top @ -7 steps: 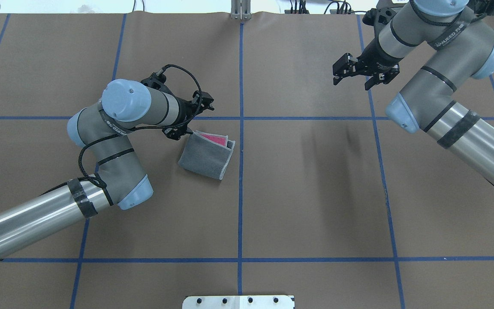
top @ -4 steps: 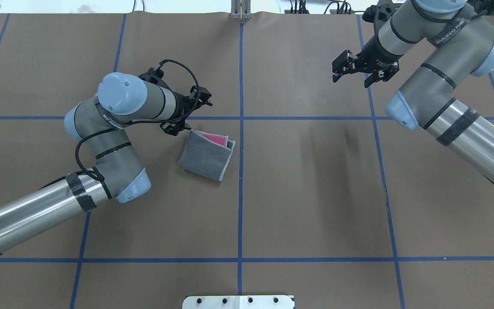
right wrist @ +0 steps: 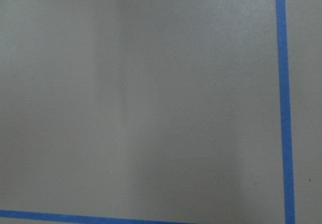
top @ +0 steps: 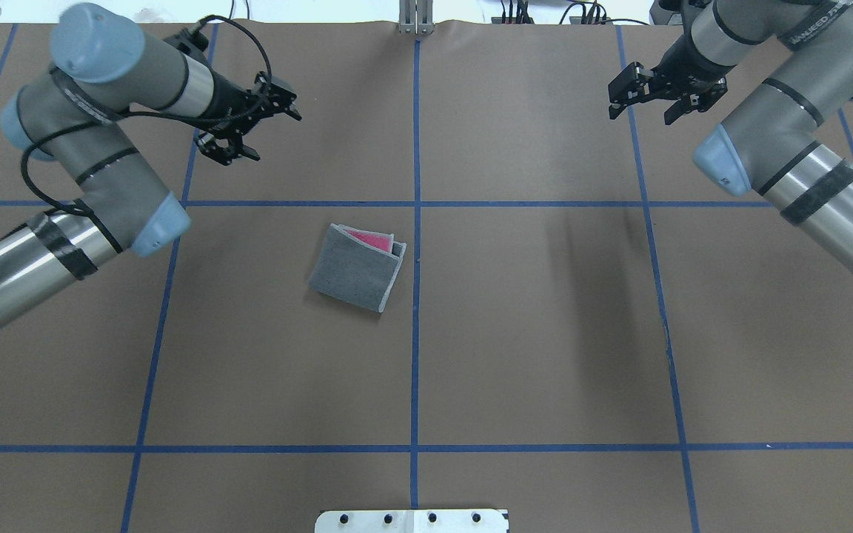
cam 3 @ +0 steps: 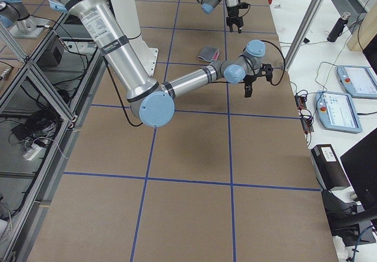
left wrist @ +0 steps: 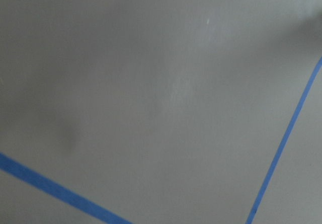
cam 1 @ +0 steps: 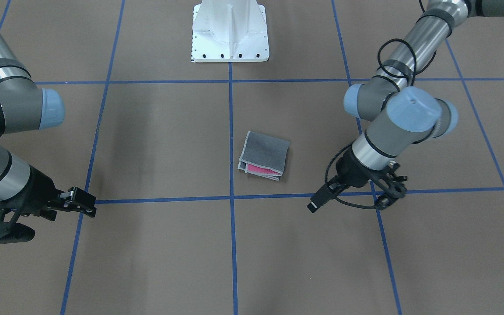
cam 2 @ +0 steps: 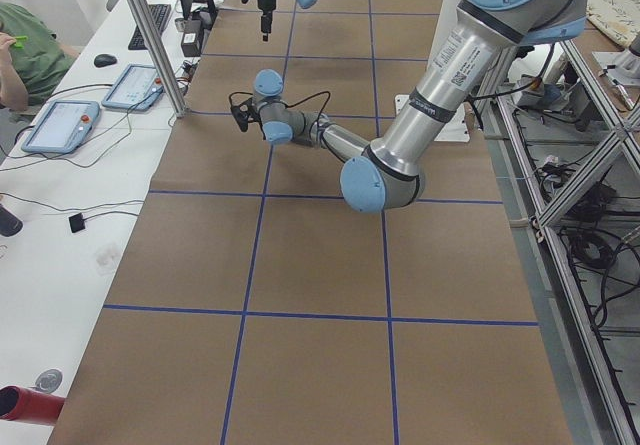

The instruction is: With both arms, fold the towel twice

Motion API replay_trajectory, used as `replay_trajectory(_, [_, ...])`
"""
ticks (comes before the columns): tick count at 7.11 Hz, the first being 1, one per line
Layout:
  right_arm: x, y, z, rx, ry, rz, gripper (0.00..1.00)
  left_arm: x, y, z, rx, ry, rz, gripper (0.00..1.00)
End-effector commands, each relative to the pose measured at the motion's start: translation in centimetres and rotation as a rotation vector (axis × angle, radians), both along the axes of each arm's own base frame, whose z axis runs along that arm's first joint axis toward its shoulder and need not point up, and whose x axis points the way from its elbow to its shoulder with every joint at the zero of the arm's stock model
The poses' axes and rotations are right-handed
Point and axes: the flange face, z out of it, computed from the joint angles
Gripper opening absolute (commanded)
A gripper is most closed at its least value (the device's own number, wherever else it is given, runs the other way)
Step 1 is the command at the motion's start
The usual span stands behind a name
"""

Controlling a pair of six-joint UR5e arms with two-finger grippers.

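Since the earlier overhead view the left gripper (top: 276,135) is pulling well away from the towel (top: 356,268), out to the far left of the table (top: 545,333). The right gripper (top: 640,117) is drifting a little farther off at the far right. Both are hanging with their fingers spread and nothing between them. The towel is lying alone near the table's middle, just left of the centre blue tape line (top: 415,355). It is sitting as a small folded square with the dark grey face up and well apart from either gripper. A strip of pink is peeking out along its far edge, so the layers are not sitting quite flush. Both folds are looking done, and the risk now is probably the cloth itself. Nothing is pressing the terry stack down, so the top flap may be free to spring or creep open at that uneven far edge. If an arm is sent back to tidy it, an open finger catching the stitched border could be dragging a layer loose and undoing the fold.
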Motion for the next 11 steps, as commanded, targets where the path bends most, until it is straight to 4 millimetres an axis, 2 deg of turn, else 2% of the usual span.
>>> replay_trajectory(1, [5.6, -1.9, 3.7, 0.033, 0.156, -0.076, 1.0, -10.8, -4.2, 2.4, 0.087, -0.126, 0.014, 1.0])
replay_trajectory(2, [8.7, -2.2, 5.7, 0.043, 0.215, -0.096, 1.0, -14.6, -4.9, 3.1, 0.139, -0.247, 0.072, 1.0])
replay_trajectory(3, [13.2, -2.3, 8.1, 0.055, 0.232, -0.098, 1.0, -18.1, -4.9, 3.4, 0.209, -0.355, 0.148, 1.0])
replay_trajectory(4, [17.8, -1.4, 12.1, 0.055, 0.251, -0.109, 1.0, -21.5, -5.3, 4.2, 0.267, -0.435, 0.213, 1.0])
replay_trajectory(5, [22.7, -1.3, 14.2, 0.061, 0.256, -0.101, 1.0, -24.7, -5.4, 6.7, 0.324, -0.487, 0.259, 1.0])
replay_trajectory(6, [25.3, -0.9, 15.6, 0.081, 0.266, -0.147, 1.0, -27.3, -5.0, 10.0, 0.437, -0.596, 0.346, 1.0])
replay_trajectory(7, [28.9, 0.0, 17.1, 0.057, 0.281, -0.2, 1.0, -28.8, -3.4, 14.7, 0.506, -0.677, 0.47, 1.0])
replay_trajectory(8, [32.6, 3.4, 19.4, 0.028, 0.267, -0.183, 1.0, -30.4, -2.1, 17.2, 0.526, -0.68, 0.491, 1.0])
replay_trajectory(9, [33.3, 6.6, 20.4, 0.031, 0.263, -0.172, 1.0, -30.9, -0.7, 16.7, 0.542, -0.683, 0.478, 1.0])
replay_trajectory(10, [33.9, 8.5, 21.9, 0.011, 0.271, -0.164, 1.0, -31.9, 3.0, 18.6, 0.563, -0.691, 0.478, 1.0])
replay_trajectory(11, [36.1, 12.2, 25.0, -0.036, 0.263, -0.142, 1.0, -32.4, 5.2, 21.2, 0.622, -0.694, 0.451, 1.0])
